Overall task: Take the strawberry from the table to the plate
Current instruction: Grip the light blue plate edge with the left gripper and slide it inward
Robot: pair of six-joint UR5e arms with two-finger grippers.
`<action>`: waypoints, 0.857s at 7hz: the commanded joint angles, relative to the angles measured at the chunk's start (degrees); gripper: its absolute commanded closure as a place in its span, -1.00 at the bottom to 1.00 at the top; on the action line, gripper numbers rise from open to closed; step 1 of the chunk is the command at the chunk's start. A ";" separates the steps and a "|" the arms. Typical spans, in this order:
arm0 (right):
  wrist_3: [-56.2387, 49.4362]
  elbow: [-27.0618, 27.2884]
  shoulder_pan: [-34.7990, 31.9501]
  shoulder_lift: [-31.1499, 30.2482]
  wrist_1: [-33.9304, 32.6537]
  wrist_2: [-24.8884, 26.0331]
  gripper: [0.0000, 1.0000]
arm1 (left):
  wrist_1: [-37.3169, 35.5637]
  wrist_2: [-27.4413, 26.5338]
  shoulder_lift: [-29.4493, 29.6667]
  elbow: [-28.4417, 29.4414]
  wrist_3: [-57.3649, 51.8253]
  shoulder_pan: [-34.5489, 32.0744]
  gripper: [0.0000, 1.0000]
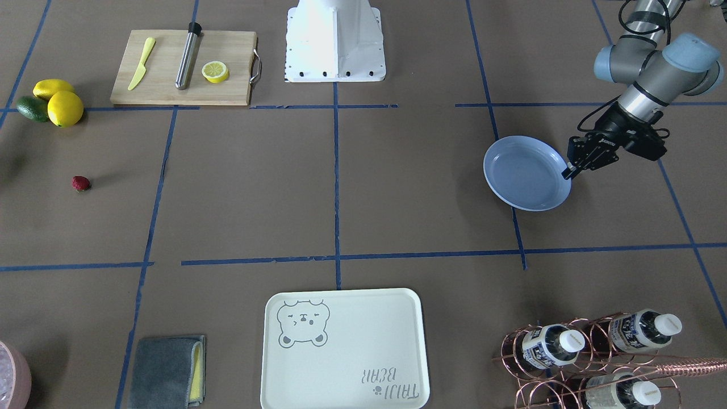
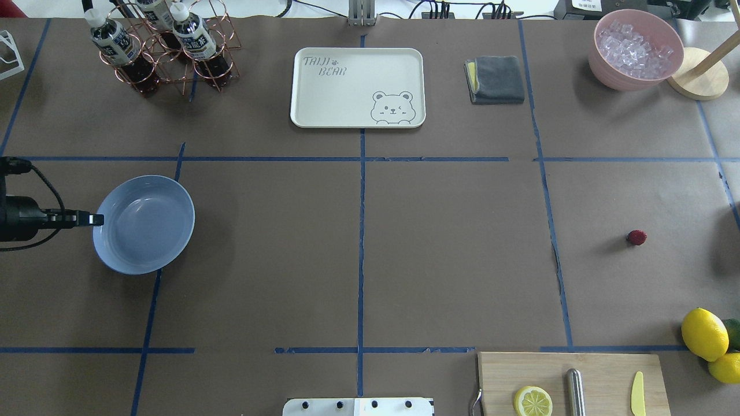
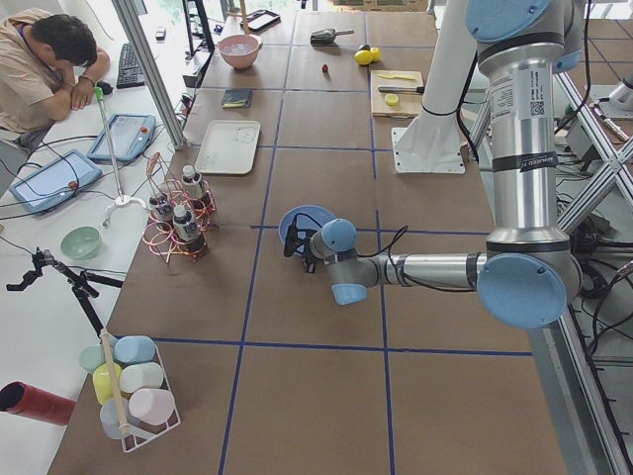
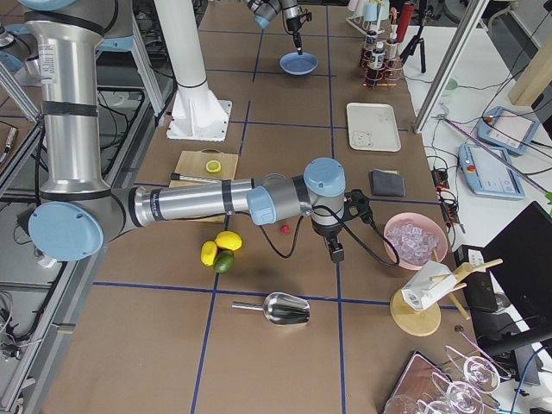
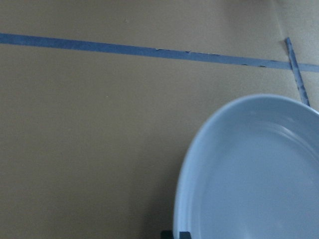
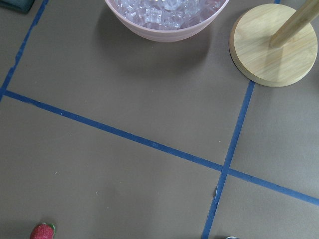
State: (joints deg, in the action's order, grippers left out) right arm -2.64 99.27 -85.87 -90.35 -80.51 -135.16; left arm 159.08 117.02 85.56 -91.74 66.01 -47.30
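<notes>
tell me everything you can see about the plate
The plate is round, shallow and light blue, with a raised rim and a smooth, glossy look. It is empty. It is held above the table at the robot's left side, seemingly tilted. The left gripper pinches its outer rim; nothing else touches it.

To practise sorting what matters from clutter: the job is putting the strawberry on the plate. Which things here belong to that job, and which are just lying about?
Belongs to the job: strawberry, plate, table, left gripper at the plate's rim.

Just lying about: lemons, avocado, cutting board, tray, cloth, ice bowl, bottles.
</notes>
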 commanded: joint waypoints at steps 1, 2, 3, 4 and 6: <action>0.00 0.13 0.00 0.00 0.00 -0.02 -1.00 | -27.40 0.15 14.12 -9.31 1.56 0.01 1.00; 0.00 -0.04 0.00 0.00 0.00 0.07 -1.00 | -34.04 -4.04 22.29 -7.24 5.14 3.32 1.00; 0.00 -0.04 0.00 0.00 0.00 -0.02 -1.00 | -36.63 -8.43 27.16 -5.83 7.61 8.83 1.00; 0.00 -0.04 0.00 0.00 0.00 0.07 -1.00 | -36.65 -11.00 31.47 -3.12 11.21 13.93 1.00; 0.00 -0.13 0.00 0.00 0.00 0.16 -1.00 | -36.39 -15.85 33.44 -1.16 11.77 19.86 1.00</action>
State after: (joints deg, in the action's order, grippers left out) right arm -2.64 99.17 -85.87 -90.35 -80.51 -135.08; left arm 122.78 103.72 117.40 -93.95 77.08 -30.86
